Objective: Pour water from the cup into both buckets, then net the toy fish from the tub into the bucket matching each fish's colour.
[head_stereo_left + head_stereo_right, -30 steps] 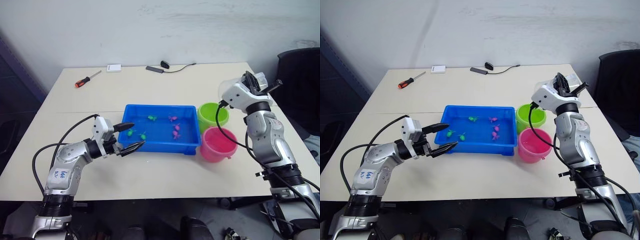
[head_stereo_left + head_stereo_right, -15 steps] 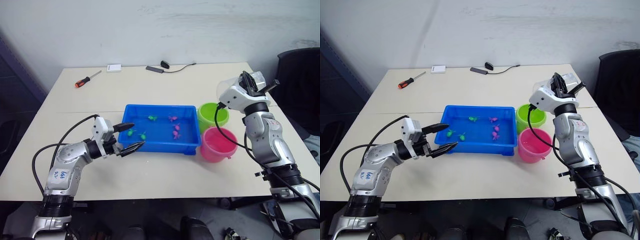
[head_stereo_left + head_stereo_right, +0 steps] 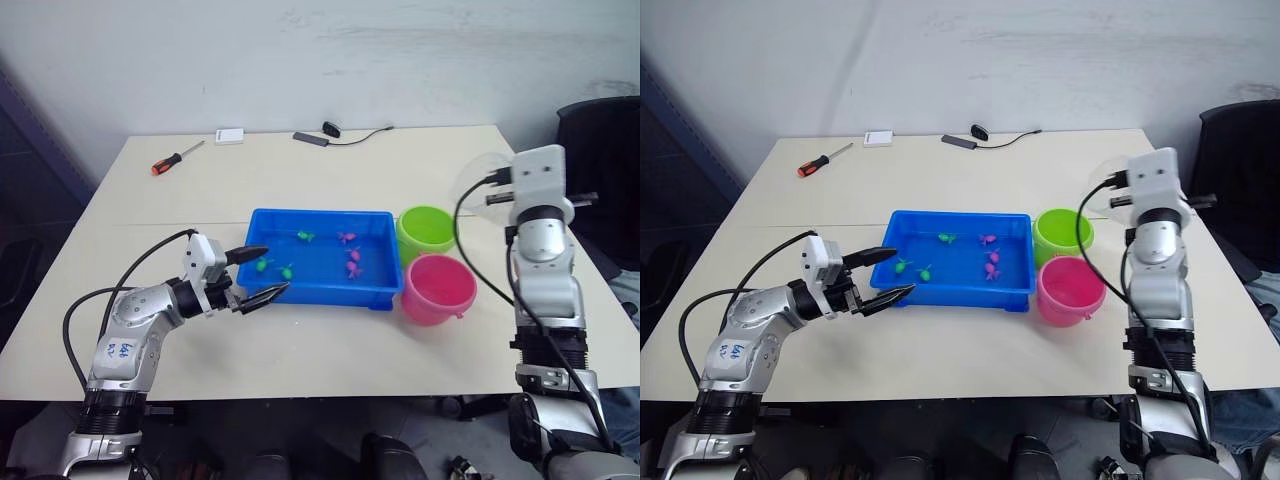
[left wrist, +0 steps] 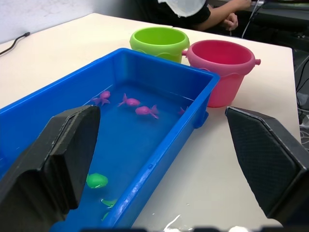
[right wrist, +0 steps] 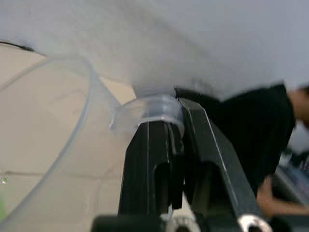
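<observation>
The blue tub (image 3: 330, 296) sits mid-table and holds water with green toy fish (image 3: 262, 266) and pink toy fish (image 3: 352, 255). At its right end stand the lime green bucket (image 3: 426, 230), farther back, and the pink bucket (image 3: 437, 288), nearer. My left gripper (image 3: 255, 272) is open at the tub's front left corner, holding nothing. My right arm is raised to the right of the buckets. The clear cup (image 3: 478, 185) hangs tipped beside the wrist. In the right wrist view my right gripper (image 5: 169, 121) is shut on the cup's handle (image 5: 149, 111).
A red-handled screwdriver (image 3: 175, 158), a small white box (image 3: 228, 135) and a black cable (image 3: 345, 135) lie at the table's far edge. A black chair (image 3: 605, 150) stands at the right. A person in dark clothes (image 4: 219, 17) sits beyond the buckets.
My right arm has swung to the right, carrying the cup away from above the green bucket. The left arm has stayed still.
</observation>
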